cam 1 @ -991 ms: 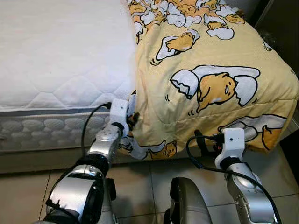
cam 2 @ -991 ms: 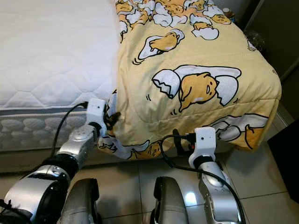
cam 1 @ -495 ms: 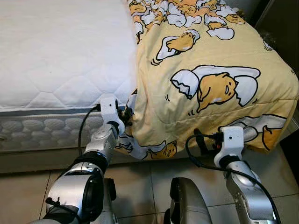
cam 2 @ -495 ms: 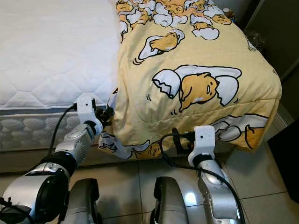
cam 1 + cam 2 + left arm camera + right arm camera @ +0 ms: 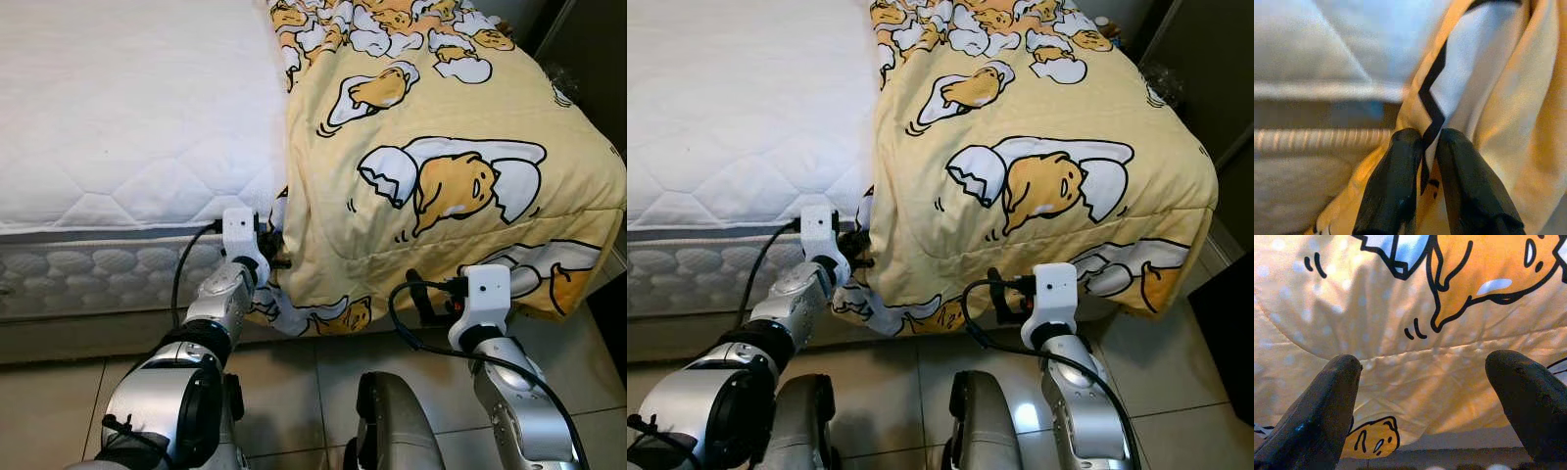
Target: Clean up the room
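A yellow blanket (image 5: 441, 147) printed with egg cartoons covers the right part of the bed and hangs over its foot edge. The bare white mattress (image 5: 127, 108) lies to its left. My left gripper (image 5: 277, 253) sits at the blanket's left hanging edge by the mattress corner; in the left wrist view the gripper (image 5: 1430, 139) is shut on a fold of the blanket (image 5: 1484, 88). My right gripper (image 5: 431, 299) is low in front of the blanket's hanging side. It (image 5: 1424, 361) stands open, with the cloth (image 5: 1415, 293) just beyond its fingertips.
The quilted side of the mattress (image 5: 88, 264) runs along the bed's foot above the beige tile floor (image 5: 313, 372). Dark furniture (image 5: 588, 39) stands close at the right of the bed. My legs (image 5: 392, 421) are near the bed edge.
My left gripper swung left along the mattress edge with the blanket fold, then came partway back to the right. The right arm has stayed put.
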